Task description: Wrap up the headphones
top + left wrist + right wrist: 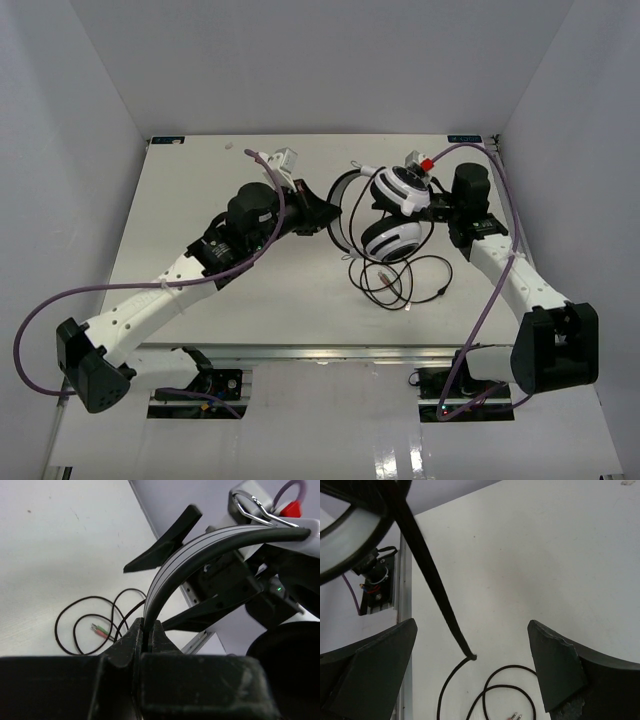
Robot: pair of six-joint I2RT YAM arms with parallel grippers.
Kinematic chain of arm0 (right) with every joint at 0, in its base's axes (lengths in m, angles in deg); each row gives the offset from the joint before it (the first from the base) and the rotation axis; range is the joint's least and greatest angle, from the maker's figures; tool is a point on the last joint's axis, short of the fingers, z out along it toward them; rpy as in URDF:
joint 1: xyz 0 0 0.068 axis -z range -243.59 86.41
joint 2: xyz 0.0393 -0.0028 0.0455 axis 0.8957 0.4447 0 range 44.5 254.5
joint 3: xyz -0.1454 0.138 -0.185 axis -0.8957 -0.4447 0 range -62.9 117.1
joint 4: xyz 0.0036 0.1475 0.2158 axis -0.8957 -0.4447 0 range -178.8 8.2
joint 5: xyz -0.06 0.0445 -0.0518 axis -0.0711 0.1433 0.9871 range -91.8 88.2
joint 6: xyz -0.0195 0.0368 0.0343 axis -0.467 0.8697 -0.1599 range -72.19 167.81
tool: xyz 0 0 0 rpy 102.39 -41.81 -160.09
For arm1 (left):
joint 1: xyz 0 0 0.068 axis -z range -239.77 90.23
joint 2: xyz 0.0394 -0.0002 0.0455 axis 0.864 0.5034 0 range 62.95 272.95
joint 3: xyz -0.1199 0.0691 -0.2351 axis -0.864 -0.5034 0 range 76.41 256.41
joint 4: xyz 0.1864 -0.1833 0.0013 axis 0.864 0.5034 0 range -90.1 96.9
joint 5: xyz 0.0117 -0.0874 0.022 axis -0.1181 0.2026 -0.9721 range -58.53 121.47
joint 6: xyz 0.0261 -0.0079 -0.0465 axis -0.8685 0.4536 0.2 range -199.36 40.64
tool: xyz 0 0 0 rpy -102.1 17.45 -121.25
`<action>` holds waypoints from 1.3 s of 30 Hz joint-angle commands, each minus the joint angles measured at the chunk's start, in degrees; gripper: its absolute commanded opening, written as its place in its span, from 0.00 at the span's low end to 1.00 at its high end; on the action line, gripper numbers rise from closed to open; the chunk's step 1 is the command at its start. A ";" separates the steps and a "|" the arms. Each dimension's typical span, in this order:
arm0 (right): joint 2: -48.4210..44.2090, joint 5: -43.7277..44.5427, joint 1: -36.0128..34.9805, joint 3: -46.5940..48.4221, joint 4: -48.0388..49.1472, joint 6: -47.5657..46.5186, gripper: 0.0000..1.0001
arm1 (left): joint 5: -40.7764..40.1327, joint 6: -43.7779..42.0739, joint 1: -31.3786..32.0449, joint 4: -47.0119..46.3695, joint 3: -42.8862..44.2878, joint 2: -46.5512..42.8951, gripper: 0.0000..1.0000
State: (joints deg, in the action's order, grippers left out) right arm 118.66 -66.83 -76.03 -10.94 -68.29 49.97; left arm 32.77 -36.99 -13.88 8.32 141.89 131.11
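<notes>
Our left gripper [145,636] is pinched tight on the white headband [200,545] of the headphones [395,215]. They are between our two arms, over the middle of the table [180,190]. Our right gripper [472,655] is wide and holds nothing. The headband looks hard and springy, so it is good to hold. The thin cord [400,283] lies in loose loops and looks floppy. We think it is best pinched near its end.

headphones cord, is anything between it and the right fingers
Nothing visible. The right gripper is open and the cord hangs in the gap between its fingers, only the table behind it. The left gripper is shut on the headband.
</notes>
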 commanded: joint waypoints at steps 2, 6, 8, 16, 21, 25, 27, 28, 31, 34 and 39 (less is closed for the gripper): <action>0.68 -1.83 -1.51 -5.67 25.55 11.87 0.98 | -2.71 3.32 -0.10 -2.24 8.01 -0.97 0.00; 3.21 -2.04 -2.26 -11.10 43.31 20.65 0.98 | -3.06 4.31 -0.54 -1.92 11.44 -0.13 0.00; 5.11 -2.44 -2.90 -11.79 47.78 23.59 0.98 | -3.20 5.11 -0.78 -2.40 12.71 0.26 0.00; 7.12 -2.74 -4.61 -13.58 50.47 24.25 0.98 | -3.86 6.57 -2.85 -2.15 19.02 2.07 0.00; 3.19 -3.67 -4.62 -16.79 37.60 10.85 0.96 | -4.18 5.71 -6.31 1.57 24.56 2.54 0.00; -0.50 -2.27 -4.89 -17.67 20.32 -3.84 0.92 | -3.67 6.35 -10.91 3.54 25.36 1.38 0.00; -2.82 -1.46 -5.04 -17.74 14.22 -8.50 0.91 | -3.44 7.16 -13.13 3.47 24.76 0.55 0.00; -3.47 -1.03 -5.10 -17.85 12.33 -9.81 0.90 | -3.33 7.67 -14.17 3.23 24.27 0.23 0.00; -4.70 0.06 -5.32 -17.78 9.22 -11.62 0.87 | -3.24 9.18 -16.31 1.97 22.52 -0.83 0.00; -4.37 0.34 -5.94 -16.70 8.17 -11.98 0.86 | -2.39 10.46 -17.43 0.87 21.33 -1.01 0.00; -3.15 0.90 -7.98 -14.57 7.01 -12.64 0.82 | -2.17 11.93 -18.34 0.05 21.26 -1.76 0.00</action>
State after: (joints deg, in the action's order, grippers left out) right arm 115.13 -66.80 -82.40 -28.53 -58.87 40.36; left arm 29.50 -28.90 -31.44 13.95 162.73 132.71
